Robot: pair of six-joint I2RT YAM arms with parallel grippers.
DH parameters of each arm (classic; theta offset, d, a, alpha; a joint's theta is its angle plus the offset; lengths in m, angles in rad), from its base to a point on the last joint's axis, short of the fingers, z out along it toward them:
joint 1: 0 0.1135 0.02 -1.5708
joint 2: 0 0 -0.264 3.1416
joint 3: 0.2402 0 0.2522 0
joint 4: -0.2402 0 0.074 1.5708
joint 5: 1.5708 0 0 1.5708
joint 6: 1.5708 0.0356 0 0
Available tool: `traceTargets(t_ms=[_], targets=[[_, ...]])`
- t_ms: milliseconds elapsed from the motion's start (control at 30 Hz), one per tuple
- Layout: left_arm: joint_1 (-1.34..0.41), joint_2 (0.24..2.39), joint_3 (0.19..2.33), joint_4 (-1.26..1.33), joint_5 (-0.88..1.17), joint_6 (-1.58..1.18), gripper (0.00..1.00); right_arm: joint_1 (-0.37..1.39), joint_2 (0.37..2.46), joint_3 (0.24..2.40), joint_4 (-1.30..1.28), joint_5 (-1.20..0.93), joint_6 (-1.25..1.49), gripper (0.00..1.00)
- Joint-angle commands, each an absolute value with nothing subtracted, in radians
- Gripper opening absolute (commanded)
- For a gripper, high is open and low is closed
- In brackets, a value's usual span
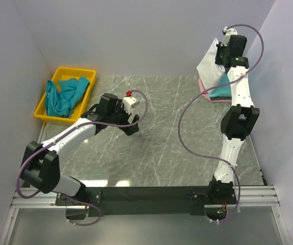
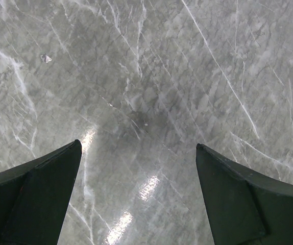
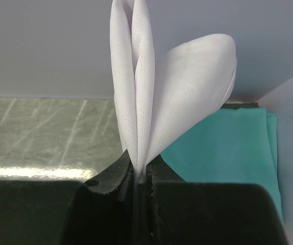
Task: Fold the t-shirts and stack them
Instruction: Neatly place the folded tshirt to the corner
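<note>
Far right, white t-shirt (image 3: 182, 87) pinched (right gripper (image 3: 138, 169))

Right gripper (image 1: 221, 49) seemingly holds white t-shirt (image 1: 208, 69) above teal t-shirt (image 1: 221, 91).

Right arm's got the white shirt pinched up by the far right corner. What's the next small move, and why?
Probably lower the right gripper until the white shirt settles on the folded teal shirt, then open. Its fingers are shut on the white cloth, which is held up above that teal shirt, itself lying on a pink shirt.
</note>
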State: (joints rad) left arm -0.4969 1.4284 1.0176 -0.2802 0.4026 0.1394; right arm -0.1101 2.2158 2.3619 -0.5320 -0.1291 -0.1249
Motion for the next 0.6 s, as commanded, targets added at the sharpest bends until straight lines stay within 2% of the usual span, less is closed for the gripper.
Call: traceTargets(t_ms=[0, 567], targets=[[-0.494, 1.413, 1.023, -0.275, 0.417, 0.16, 0.99, -0.135, 2.232, 2.373, -0.483, -0.11, -0.13, 0.0], [-0.494, 1.393, 1.005, -0.262, 0.431, 0.141, 1.0, -0.097, 2.143, 2.378, -0.502, -0.183, -0.04, 0.0]])
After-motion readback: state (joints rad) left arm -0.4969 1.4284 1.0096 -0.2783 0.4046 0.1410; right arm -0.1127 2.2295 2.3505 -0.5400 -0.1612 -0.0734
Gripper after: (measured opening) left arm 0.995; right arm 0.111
